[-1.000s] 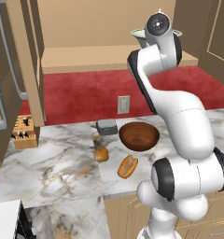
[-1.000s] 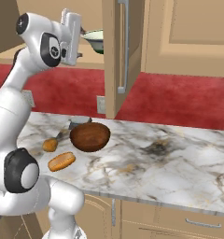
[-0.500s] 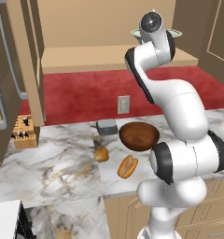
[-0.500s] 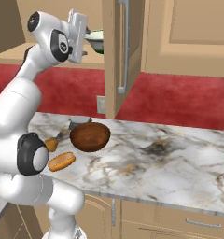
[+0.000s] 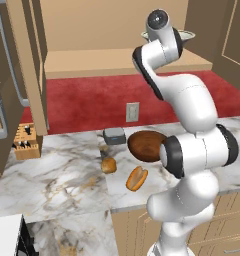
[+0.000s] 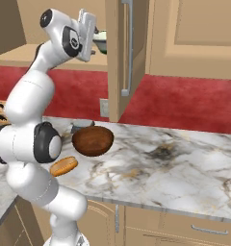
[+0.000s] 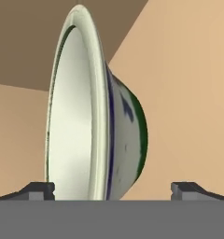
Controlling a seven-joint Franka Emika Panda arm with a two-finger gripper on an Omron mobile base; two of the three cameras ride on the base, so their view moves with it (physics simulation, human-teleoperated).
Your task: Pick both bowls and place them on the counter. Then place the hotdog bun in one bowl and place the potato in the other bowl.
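The white bowl with a dark green band outside stands on the tan shelf. In the hand view it looks turned on its side. My gripper is open, with the bowl's rim between its two fingertips; I cannot tell whether they touch it. From the right, the gripper is up at that bowl. The dark brown bowl rests on the marble counter. In front of it lie the orange-tan hotdog bun and the small round potato.
A small grey box sits by the red back wall under an outlet. A wooden knife block stands at the counter's left. An open cabinet door hangs just right of my hand.
My arm has stretched further in toward the shelf, bringing the hand up to the white bowl. The jaws have stayed open. Nothing on the counter has moved.
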